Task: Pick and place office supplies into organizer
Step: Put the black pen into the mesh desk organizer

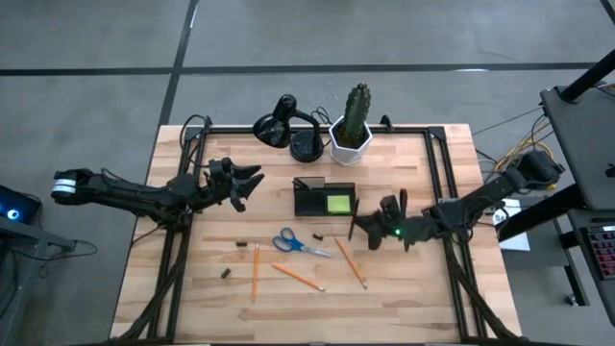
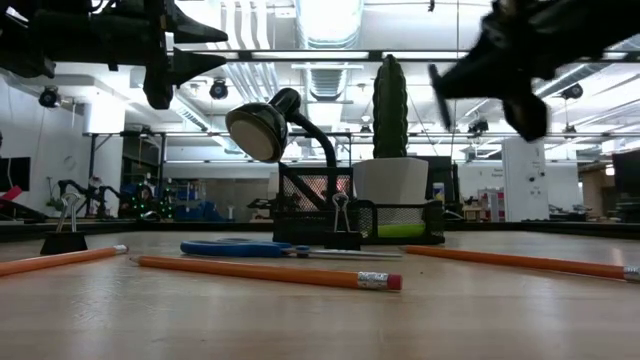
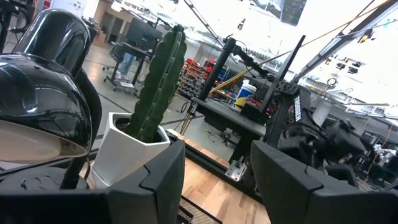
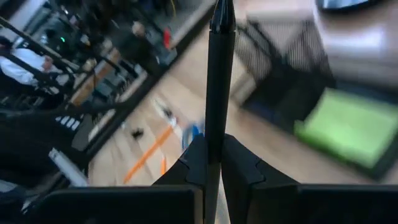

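Organizer [image 1: 324, 198], black mesh, sits on your worktop [image 1: 404, 288] near its middle, just in front of the cactus in a white pot [image 1: 352, 130] and the black desk lamp [image 1: 284, 125]. Item inside it: a lime-green sticky-note pad [image 1: 338, 203], lying in the compartment on the right arm's side. Item in transit: a thin dark pen [image 1: 354, 219], pinched between the narrow fingers of your right claw [image 1: 381, 226], which hangs above the worktop just beside the organizer on that same side; the right wrist view shows the pen [image 4: 217, 81] standing straight out past the fingertips [image 4: 239, 163], with the mesh wall and green pad beyond. Items loose on the wood, nearer the front edge: blue-handled scissors [image 1: 296, 242], three orange pencils [image 1: 302, 278], one of them at a slant close under the right claw, and two small dark binder clips [image 1: 239, 246] on the left arm's side. Your left claw [image 1: 242, 185] is raised over the worktop's left part, well apart from the organizer, its fingers [image 3: 163, 180] partly open and holding nothing, facing the lamp and cactus.
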Motion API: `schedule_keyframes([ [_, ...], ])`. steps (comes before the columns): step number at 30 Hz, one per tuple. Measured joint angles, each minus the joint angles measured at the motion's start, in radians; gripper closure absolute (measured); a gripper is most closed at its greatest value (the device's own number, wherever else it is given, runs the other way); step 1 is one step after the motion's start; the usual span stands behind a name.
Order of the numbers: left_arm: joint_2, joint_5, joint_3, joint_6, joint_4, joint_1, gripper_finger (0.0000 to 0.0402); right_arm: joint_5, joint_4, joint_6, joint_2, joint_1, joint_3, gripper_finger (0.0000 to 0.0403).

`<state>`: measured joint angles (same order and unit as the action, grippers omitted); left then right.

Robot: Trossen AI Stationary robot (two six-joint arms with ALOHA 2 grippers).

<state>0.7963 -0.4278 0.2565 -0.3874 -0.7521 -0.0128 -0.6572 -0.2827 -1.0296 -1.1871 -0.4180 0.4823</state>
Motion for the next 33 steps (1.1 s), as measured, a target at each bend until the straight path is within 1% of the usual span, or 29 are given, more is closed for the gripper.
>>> schedule_keyframes([
  [4, 0.000, 0.000, 0.000, 0.000, 0.000, 0.000, 0.0233, 0.002, -0.100, 0.166, 0.000, 0.083, 0.000, 0.0390],
  [9, 0.000, 0.000, 0.000, 0.000, 0.000, 0.000, 0.0233, 0.006, -0.182, 0.282, 0.000, 0.178, 0.000, 0.0390],
  [13, 0.000, 0.000, 0.000, 0.000, 0.000, 0.000, 0.0233, 0.014, -0.296, 0.391, 0.000, 0.234, 0.000, 0.0390],
  [16, 0.000, 0.000, 0.000, 0.000, -0.001, 0.000, 0.0233, 0.077, -0.397, 0.475, 0.000, 0.278, 0.000, 0.0390],
  [19, 0.000, 0.000, 0.000, 0.000, -0.001, 0.000, 0.0233, 0.160, -0.468, 0.516, -0.006, 0.322, 0.000, 0.0390],
  [21, 0.000, 0.000, 0.000, 0.000, -0.001, 0.000, 0.0233, 0.195, -0.452, 0.528, -0.013, 0.346, 0.010, 0.0390],
  [24, 0.000, 0.000, 0.000, 0.000, -0.005, 0.000, 0.0233, 0.230, -0.371, 0.537, -0.037, 0.376, 0.049, 0.0390],
  [28, 0.000, 0.000, 0.000, 0.001, -0.006, 0.000, 0.0233, 0.316, -0.290, 0.571, -0.112, 0.417, 0.134, 0.0390],
  [33, 0.000, 0.000, 0.001, 0.000, -0.005, 0.000, 0.0233, 0.336, -0.237, 0.631, -0.235, 0.455, 0.244, 0.0390],
])
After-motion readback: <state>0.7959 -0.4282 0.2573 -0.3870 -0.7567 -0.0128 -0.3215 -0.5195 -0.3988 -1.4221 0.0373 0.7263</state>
